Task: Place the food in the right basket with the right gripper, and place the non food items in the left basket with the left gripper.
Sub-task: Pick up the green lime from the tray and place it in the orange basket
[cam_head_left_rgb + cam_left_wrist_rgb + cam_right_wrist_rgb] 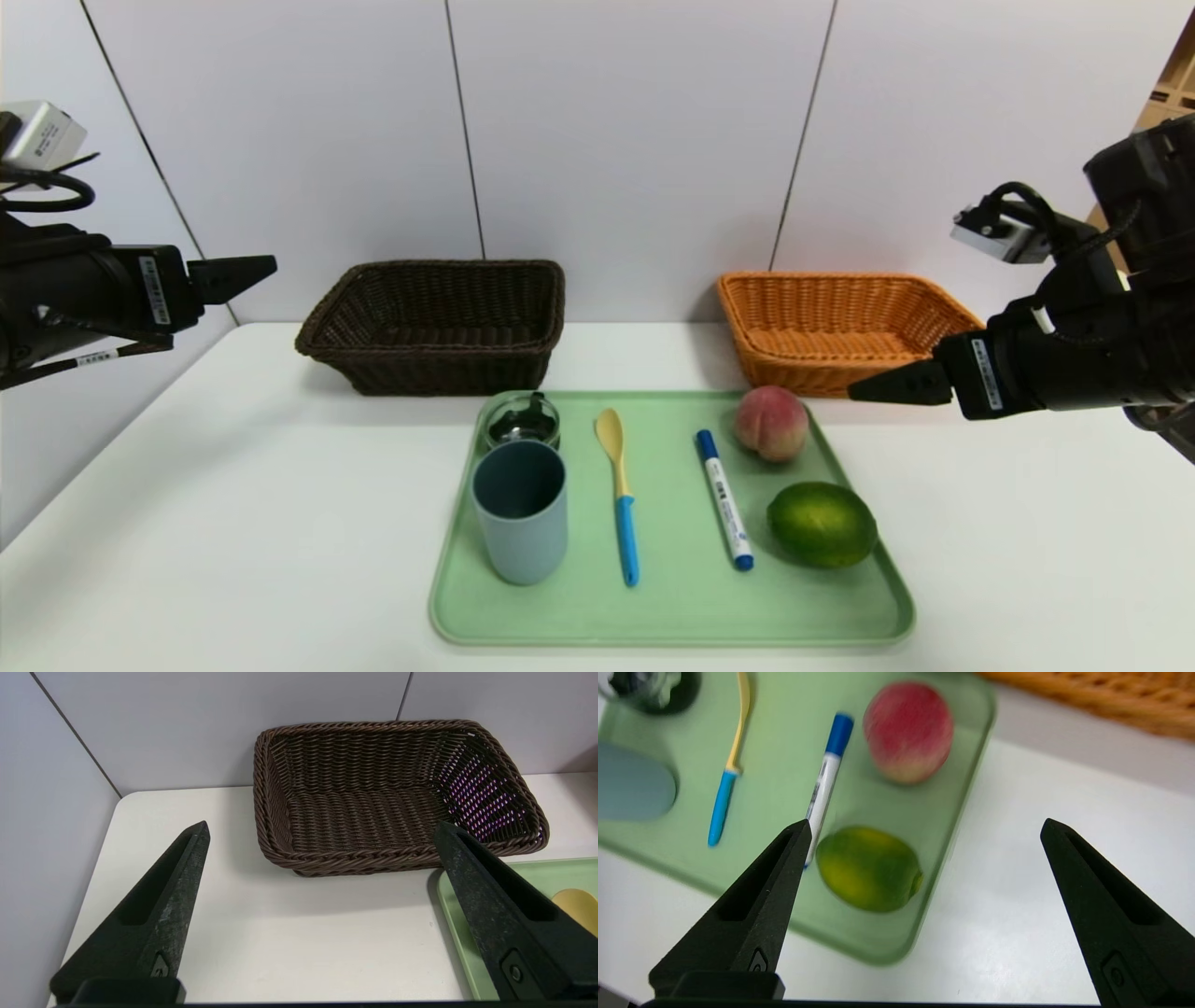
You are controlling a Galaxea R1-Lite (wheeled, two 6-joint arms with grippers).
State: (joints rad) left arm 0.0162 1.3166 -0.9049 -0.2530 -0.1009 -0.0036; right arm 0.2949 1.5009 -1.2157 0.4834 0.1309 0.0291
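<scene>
On the green tray point(672, 607) lie a blue-grey cup point(520, 511), a glass jar point(523, 421), a yellow-and-blue spoon point(620, 495), a white marker with blue cap point(724, 497), a peach point(771, 423) and a green lime point(822, 524). The dark brown left basket point(439, 322) and the orange right basket point(836, 327) stand behind the tray, both empty. My left gripper point(266, 268) is open, raised at the far left; it also shows in the left wrist view point(322, 828). My right gripper point(864, 390) is open and empty, raised right of the peach point(907, 731); the lime point(868, 868) shows beneath it point(924, 828).
The white table point(233, 523) ends at a white panelled wall behind the baskets. The left wrist view shows the brown basket point(387, 798) and a corner of the tray point(460, 924).
</scene>
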